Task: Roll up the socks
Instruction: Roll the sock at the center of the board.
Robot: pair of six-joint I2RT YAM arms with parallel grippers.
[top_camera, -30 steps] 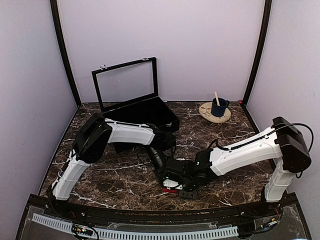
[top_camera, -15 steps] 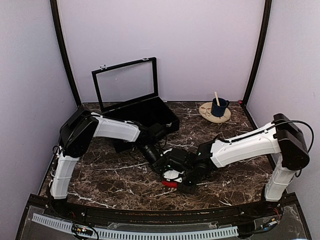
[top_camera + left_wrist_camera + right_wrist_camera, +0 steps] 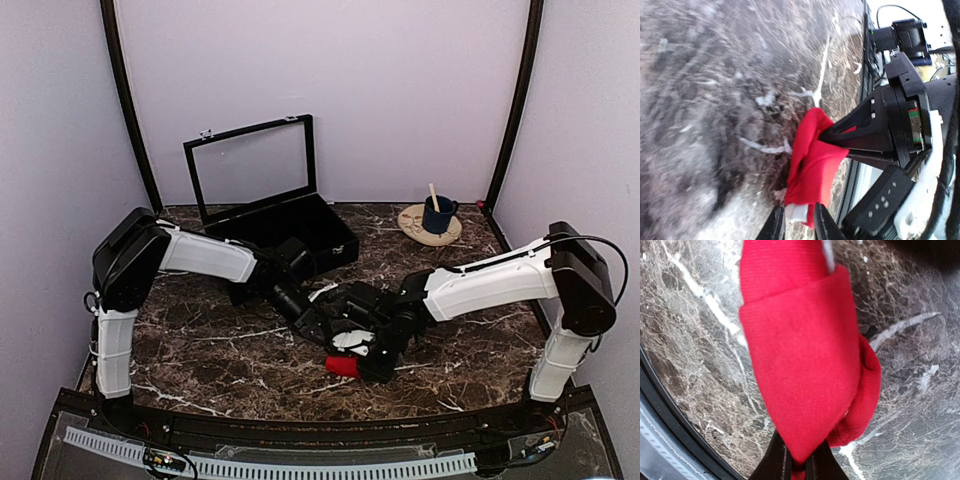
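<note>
The dark marble desk (image 3: 230,350) carries everything. At its far left stands a black case (image 3: 290,225) with its glass-paned lid (image 3: 250,165) propped upright. The left arm (image 3: 205,255) reaches from the left edge across the front of the case, towards the middle of the desk.

The left fingers (image 3: 776,227) are low over the marble and parted only narrowly. In the left wrist view the white band of the socks (image 3: 812,165) sits between the two tips. I cannot tell whether they press on it or only flank it.

The socks lie as a small red bundle near the front middle of the desk, between the two arms' ends. From overhead, only a red patch shows beneath the black wrist parts. Up close, the red fabric is folded over itself in layers, with a rounded lobe bulging on one side.

The right fingers (image 3: 777,465) are closed almost together, pinching a fold of the red fabric at its lower edge. The right arm (image 3: 490,285) stretches in low from the right side of the desk.

Well apart, at the far right, a dark blue cup (image 3: 437,214) stands on a round pale saucer (image 3: 415,228), with a wooden stick (image 3: 434,195) upright in it.
</note>
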